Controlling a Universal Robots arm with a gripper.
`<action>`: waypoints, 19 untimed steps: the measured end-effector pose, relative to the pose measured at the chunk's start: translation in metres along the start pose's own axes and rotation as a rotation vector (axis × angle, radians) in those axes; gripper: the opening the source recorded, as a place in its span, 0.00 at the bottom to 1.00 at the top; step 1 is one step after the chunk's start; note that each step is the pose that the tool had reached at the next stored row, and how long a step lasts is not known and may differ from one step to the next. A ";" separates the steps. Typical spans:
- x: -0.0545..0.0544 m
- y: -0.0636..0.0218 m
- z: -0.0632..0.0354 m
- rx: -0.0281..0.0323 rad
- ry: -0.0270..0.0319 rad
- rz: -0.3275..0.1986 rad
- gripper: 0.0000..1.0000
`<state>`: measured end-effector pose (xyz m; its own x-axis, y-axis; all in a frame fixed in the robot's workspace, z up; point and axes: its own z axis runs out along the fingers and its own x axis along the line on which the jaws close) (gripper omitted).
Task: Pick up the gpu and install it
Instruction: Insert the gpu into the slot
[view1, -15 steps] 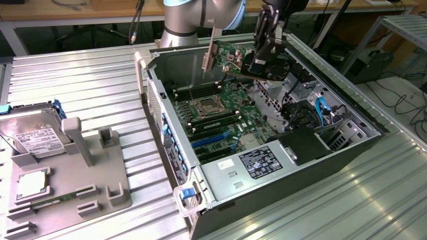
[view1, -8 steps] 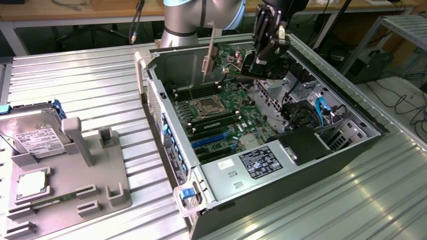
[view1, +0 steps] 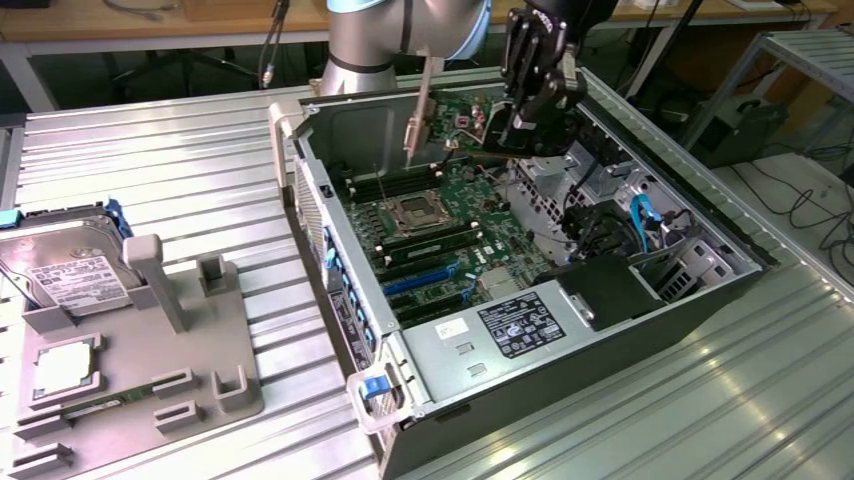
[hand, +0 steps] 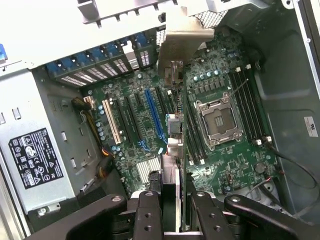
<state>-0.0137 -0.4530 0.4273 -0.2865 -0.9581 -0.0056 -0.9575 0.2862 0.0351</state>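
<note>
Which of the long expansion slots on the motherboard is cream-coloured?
The outermost slot, beside the labelled metal box and farthest from the CPU socket; next to it come a black slot and a blue slot.

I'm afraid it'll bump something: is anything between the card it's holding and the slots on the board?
Nothing visible. The pincer grips the gpu above the open case, and the motherboard slots lie bare.

Clamped edge-on in the gripper (hand: 172, 200), the gpu (hand: 172, 150) hides its fan face; print on the label (hand: 35, 157) beside the gripper is too small to read.
</note>
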 end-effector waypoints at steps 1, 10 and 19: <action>0.000 0.0000 0.0000 0.0000 0.0003 -0.010 0.27; 0.000 -0.0001 0.0009 0.0006 0.0041 -0.130 0.27; 0.000 -0.0001 0.0028 0.0295 0.0030 -0.252 0.27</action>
<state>-0.0136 -0.4531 0.4245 -0.0384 -0.9992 -0.0075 -0.9993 0.0383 0.0038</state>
